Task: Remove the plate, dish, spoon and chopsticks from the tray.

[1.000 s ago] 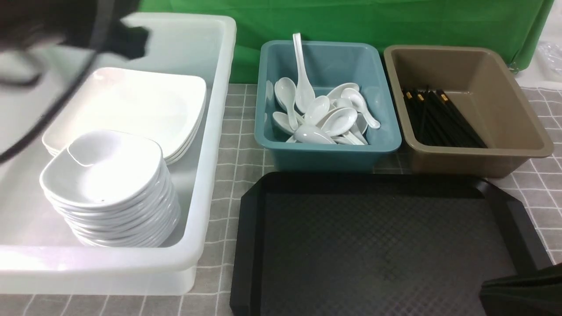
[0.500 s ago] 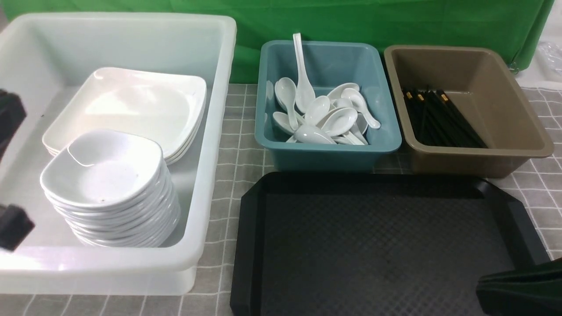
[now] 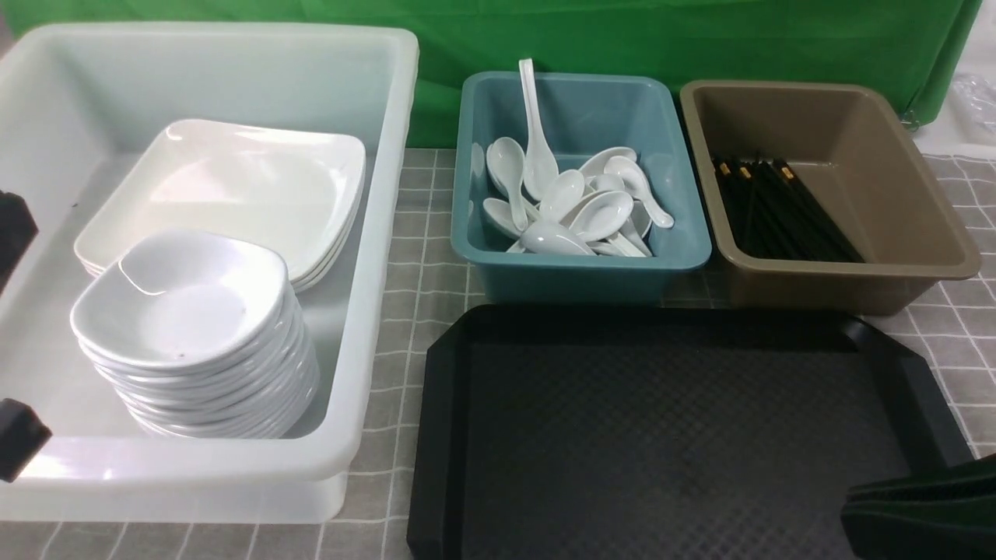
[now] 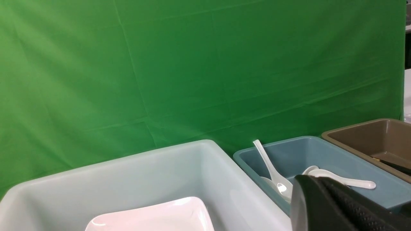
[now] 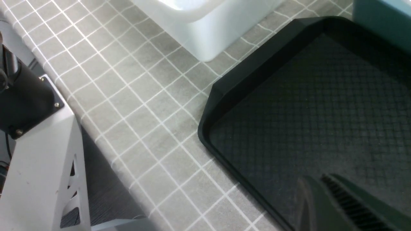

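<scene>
Tray (image 3: 669, 435) nearest the camera, centre-right on the surface (image 3: 412, 257): black rectangular plastic, cut-off corners, raised rim, diamond texture, nothing lying on it. It sits on a grey cloth with a white grid.

Right gripper (image 3: 922, 509) raised at the near right corner of the tray, over its rim. In the right wrist view the fingers (image 5: 340, 205) sit nearly together with only a thin slit between them, nothing held; can't tell if fully closed.

Left gripper (image 4: 324, 205) at the left edge of the front view, beside the near left wall of the white bin (image 3: 373, 257). Only a dark bit shows in front view; left wrist view shows one ribbed pad close up. Fingers closed, nothing in them.

White bin, left of the tray, holds a stack of small white rounded-square bowls (image 3: 187, 327) at its near end. Behind the stack, the plate (image 3: 233, 190): large, shallow, glossy white, square with rounded corners, lying on top of more of the same.

Past the tray's far edge, the teal tub (image 3: 580, 272) holds a pile of white soup spoons; the spoon (image 3: 603, 214) lies among them, deep oval bowl, short handle. A longer-handled white spoon (image 3: 533, 124) leans on the tub's back wall.

Right of that, the brown tub (image 3: 895, 233) holds the chopsticks (image 3: 778, 210): thin, black, gold bands at the far ends, bundled along the left side.

Green backdrop (image 3: 661, 39) behind everything.
</scene>
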